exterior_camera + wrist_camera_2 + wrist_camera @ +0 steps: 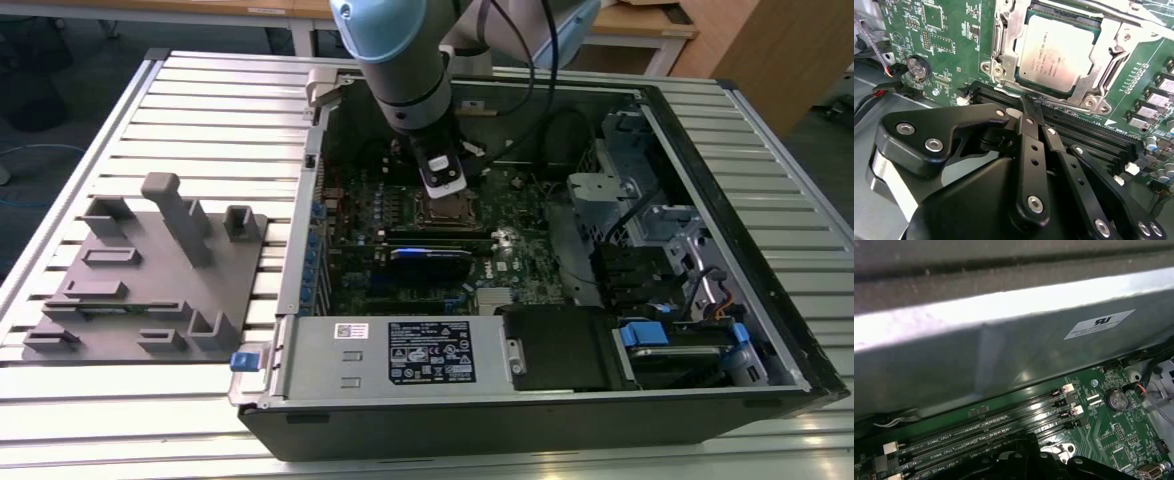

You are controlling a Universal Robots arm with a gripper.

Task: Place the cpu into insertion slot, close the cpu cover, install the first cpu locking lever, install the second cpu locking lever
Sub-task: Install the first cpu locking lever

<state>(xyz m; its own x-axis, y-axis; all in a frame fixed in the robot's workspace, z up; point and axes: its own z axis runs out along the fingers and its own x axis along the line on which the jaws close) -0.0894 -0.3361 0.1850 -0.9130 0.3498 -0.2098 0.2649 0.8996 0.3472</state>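
The cpu (1056, 50), a pale metal square, lies in the insertion slot (447, 212) on the green motherboard (944, 30). The cpu cover (1004, 55), a silvery frame, lies flat around the chip with the chip showing through its window. A thin metal lever rod (1124, 12) runs along the socket's far side; whether it is latched I cannot tell. My gripper (1034, 102) is shut with nothing between its black fingers (1026, 145). Its tips hover at the socket's near edge, over the memory slots. In the exterior view the gripper (447, 193) hangs just above the socket.
Long black memory slots (984, 430) lie between the socket and the case wall (1004, 360). A coin battery (918, 67) and loose cables (874, 92) sit to one side. The power supply (400, 350) and drive cage (627, 190) crowd the case. A grey fixture plate (147, 270) stands outside, at the exterior view's left.
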